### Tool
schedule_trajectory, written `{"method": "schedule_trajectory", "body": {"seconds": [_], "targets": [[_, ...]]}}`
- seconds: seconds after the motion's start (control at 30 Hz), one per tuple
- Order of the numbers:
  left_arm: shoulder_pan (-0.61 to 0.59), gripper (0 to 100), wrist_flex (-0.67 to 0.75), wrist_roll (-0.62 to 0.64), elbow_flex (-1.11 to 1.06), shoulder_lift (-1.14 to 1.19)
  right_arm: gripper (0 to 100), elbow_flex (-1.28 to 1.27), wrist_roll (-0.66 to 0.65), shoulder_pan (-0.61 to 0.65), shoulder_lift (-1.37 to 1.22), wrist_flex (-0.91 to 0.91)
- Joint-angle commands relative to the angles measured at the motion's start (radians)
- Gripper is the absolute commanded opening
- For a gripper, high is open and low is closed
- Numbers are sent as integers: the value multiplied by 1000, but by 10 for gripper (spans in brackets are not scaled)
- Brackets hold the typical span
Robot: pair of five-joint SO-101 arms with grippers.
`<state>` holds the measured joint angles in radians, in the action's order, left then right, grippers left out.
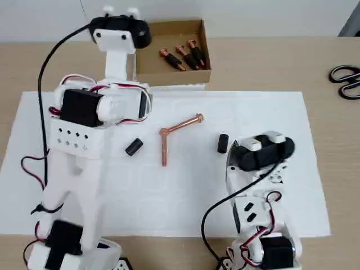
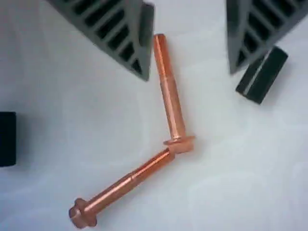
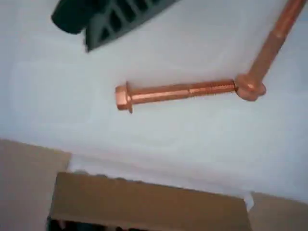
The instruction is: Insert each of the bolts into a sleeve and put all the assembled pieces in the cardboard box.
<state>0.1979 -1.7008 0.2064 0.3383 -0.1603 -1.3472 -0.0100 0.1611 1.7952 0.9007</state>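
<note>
Left end effector hangs over the white sheet, fingers apart, nothing between them. The left wrist view has both bolts and both sleeves. The right wrist view has the bolts, one sleeve and the cardboard box wall.

Bolt one lies flat, threaded end just beside one left finger, flanged hex head pointing away from the end effector. Bolt two lies past it, its tip touching bolt one's head so they make a V (both copper-coloured).

Left sleeve, a short black cylinder, sits just beside the other finger. Right sleeve is tight by the right end effector, whose state I cannot tell.

The high view adds three assembled pieces inside the box, well beyond both end effectors, and scissors on the table.
</note>
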Motion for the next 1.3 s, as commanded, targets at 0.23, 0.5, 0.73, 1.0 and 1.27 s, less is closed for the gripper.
{"method": "schedule_trajectory", "body": {"seconds": [0.23, 0.5, 0.73, 1.0, 1.27], "targets": [[-8, 100, 29, -6, -101, -388, 137, 252, 51, 81, -246, 120], [-8, 100, 284, -14, -576, -690, 137, 470, 52, 77, -578, 124], [-8, 100, 554, -14, -944, -799, 234, 563, 133, 76, -1032, 122], [-109, 100, 565, -14, -966, -799, 296, 763, 292, 77, -1377, 150], [-229, 100, 542, -74, -969, -804, 297, 1017, 377, 81, -1563, 360]]}}
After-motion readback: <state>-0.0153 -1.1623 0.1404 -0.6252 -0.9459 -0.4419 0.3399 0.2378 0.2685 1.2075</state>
